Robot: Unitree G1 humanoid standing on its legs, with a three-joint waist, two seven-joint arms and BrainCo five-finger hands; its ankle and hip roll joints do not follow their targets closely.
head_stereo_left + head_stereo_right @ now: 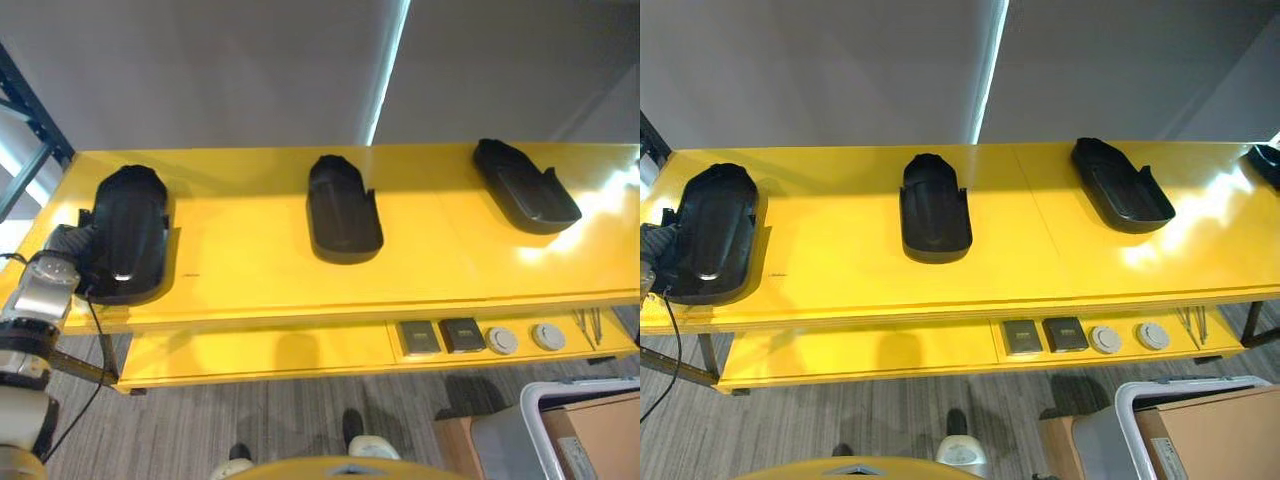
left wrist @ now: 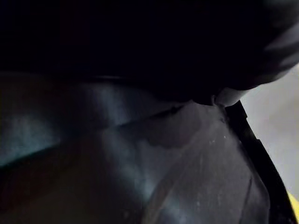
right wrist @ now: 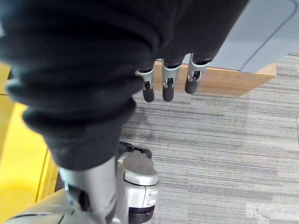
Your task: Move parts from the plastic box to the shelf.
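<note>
While the left hand [image 1: 75, 245] sits against its near-left edge, fingers hidden so can't tell its grip, the glossy black scooped part [image 1: 128, 232] is just above the yellow shelf [image 1: 250, 260]. Right hand [image 3: 168, 81] hangs loose, fingers straight.

Bright overhead light, one dark feed.
I see glare on the glossy yellow shelf [image 1: 600, 205] at right; my left wrist view is near-black, blurred.
</note>
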